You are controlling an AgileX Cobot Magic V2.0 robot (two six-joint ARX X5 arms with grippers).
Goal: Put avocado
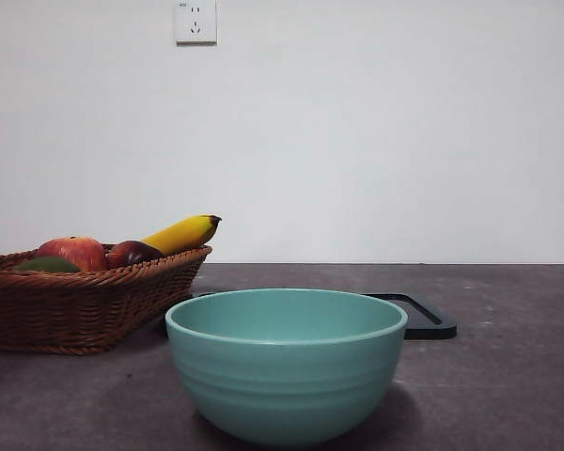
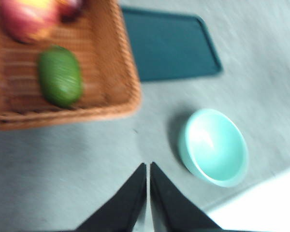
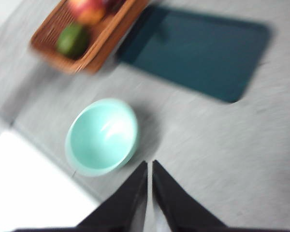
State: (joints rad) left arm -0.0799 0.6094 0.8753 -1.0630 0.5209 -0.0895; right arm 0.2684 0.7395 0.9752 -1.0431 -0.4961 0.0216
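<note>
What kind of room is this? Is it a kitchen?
Probably not a real kitchen, more a test table set up like one: a basket of fruit, a green bowl and a dark tray on a grey table against a bare wall with a socket.

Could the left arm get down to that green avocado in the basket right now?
Probably yes. The avocado lies uncovered in the wicker basket, apart from the red apple, with nothing above it. The left gripper hangs over bare table nearby, jaws shut, so it would need to open first.
</note>
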